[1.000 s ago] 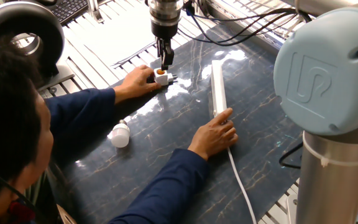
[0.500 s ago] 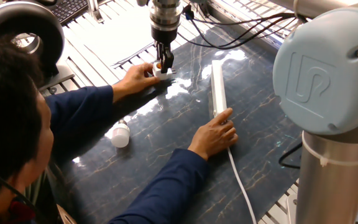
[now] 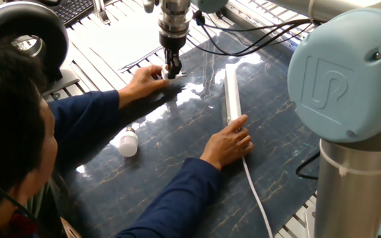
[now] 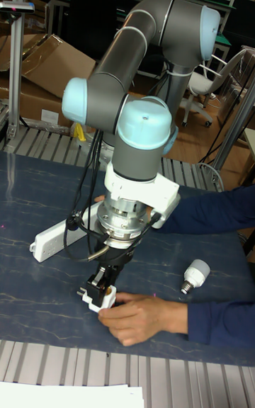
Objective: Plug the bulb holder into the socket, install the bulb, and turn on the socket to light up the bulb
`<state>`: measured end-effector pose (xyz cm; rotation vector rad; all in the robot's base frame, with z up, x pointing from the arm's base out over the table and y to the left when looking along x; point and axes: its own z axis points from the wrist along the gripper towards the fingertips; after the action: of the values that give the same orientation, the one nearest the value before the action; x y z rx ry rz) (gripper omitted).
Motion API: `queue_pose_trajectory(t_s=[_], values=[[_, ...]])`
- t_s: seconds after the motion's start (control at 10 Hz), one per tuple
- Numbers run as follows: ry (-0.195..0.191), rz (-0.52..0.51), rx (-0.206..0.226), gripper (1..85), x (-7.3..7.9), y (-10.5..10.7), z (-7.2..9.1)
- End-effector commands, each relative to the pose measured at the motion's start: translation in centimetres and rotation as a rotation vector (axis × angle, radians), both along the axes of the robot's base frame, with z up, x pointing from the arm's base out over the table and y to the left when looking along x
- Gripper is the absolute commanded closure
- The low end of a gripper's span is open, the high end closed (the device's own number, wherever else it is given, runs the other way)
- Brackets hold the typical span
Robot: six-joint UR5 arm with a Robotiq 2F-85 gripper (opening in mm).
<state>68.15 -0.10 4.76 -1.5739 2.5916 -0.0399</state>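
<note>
My gripper (image 3: 171, 70) points straight down at the far left of the dark mat, with its fingers closed on the small white bulb holder (image 4: 100, 299). In the fixed view the bulb holder (image 3: 176, 75) is mostly hidden by the fingers and a person's hand (image 3: 143, 82) that also touches it. The white bulb (image 3: 128, 142) lies on its side on the mat nearer the person; the bulb (image 4: 193, 275) is free of any grip. The long white socket (image 3: 232, 98) lies to the right, with the person's other hand (image 3: 229, 141) pressing its near end.
The person leans over the mat from the near left, both blue-sleeved arms (image 3: 170, 198) stretched across it. The socket's white cord (image 3: 256, 198) trails toward the front edge. Black cables (image 3: 243, 33) hang behind the gripper. The arm's big joint (image 3: 346, 73) fills the right foreground.
The person's hand has lifted the bulb holder off the mat, and the gripper has come down onto it. The holder's orange opening still shows in part. Bulb, socket and the other hand have stayed put.
</note>
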Motion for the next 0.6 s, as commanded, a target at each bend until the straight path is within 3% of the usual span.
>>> queue_pose_trajectory(t_s=[0.0, 0.3, 0.5], values=[[-0.002, -0.102, 0.004, 84.3, 0.1, 0.0, -0.1], [0.018, -0.155, -0.008, 84.7, -0.2, -0.2, 1.0], [0.033, -0.190, 0.018, 84.7, -0.3, 0.2, 2.6]])
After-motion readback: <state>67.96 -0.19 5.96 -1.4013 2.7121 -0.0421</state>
